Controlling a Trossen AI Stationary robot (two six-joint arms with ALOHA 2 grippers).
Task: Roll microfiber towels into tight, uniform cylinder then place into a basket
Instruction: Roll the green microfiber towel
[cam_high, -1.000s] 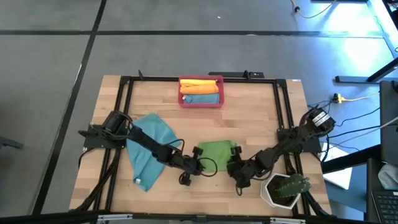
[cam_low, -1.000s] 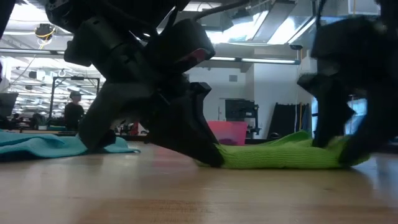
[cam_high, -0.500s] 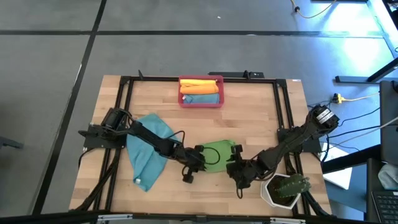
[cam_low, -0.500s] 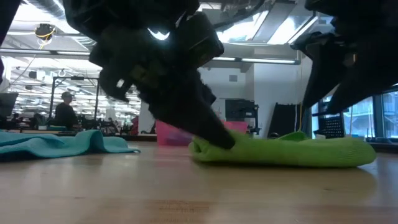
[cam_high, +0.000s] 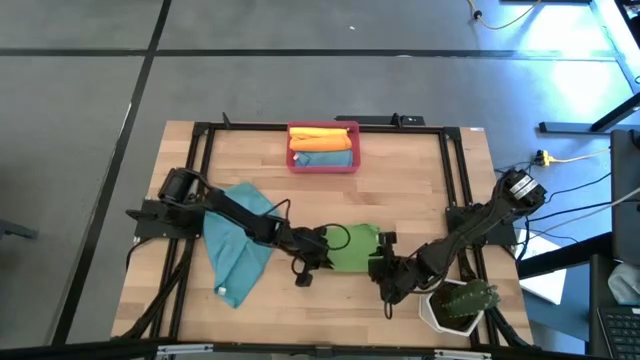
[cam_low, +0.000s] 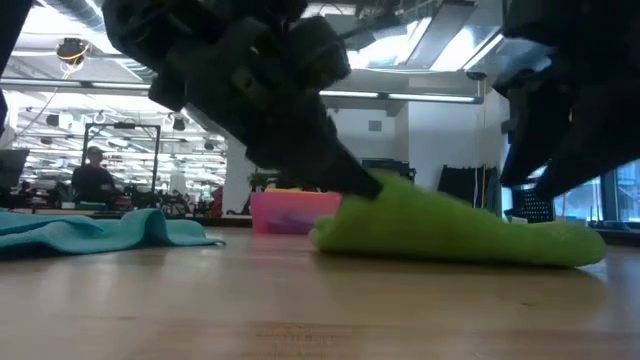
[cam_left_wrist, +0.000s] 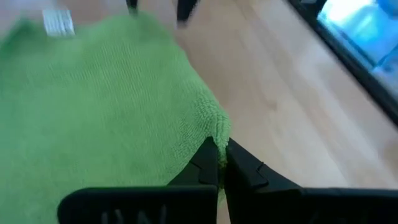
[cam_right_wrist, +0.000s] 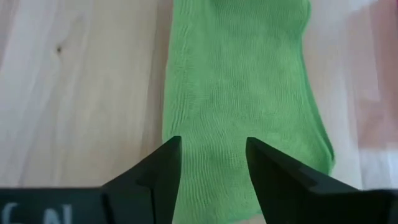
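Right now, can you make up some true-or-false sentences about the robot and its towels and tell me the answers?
1. The left end effector is pinched shut on the edge of the soft green microfiber towel. True.
2. The small red-pink plastic basket has nothing in it. False: a rolled orange towel and a rolled teal-blue towel lie inside.
3. The right end effector is open above the green towel. True.
4. The loose teal-blue cloth lies on the right arm's side of the wooden table. False: it lies on the left arm's side.
5. The white hexagonal pot with a cactus stands inside the basket. False: it stands at the table's near right corner.
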